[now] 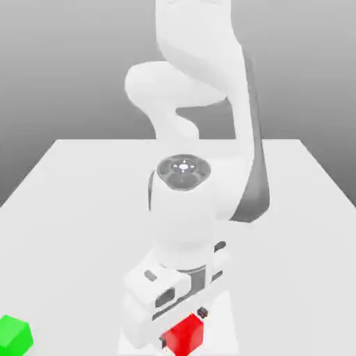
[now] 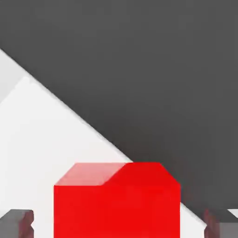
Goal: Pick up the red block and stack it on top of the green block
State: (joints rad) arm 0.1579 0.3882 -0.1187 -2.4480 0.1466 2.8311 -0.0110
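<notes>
Red block (image 2: 116, 204) sits between the end effector's (image 1: 184, 334) fingers (image 2: 16, 223), which aren't visibly pinching yet; squeeze square, then lift straight before swinging toward green block (image 1: 14, 334).

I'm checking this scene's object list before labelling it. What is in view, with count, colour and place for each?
red block: 1, bright red, on the table at the front edge, between the hand's fingers
green block: 1, bright green, on the table at the exterior view's far left front, apart from the red block
table: 1, white, under both blocks
arm: 1, white with dark grey, bent down over the table's front
hand: 1, white, grey fingers either side of the red block
</notes>
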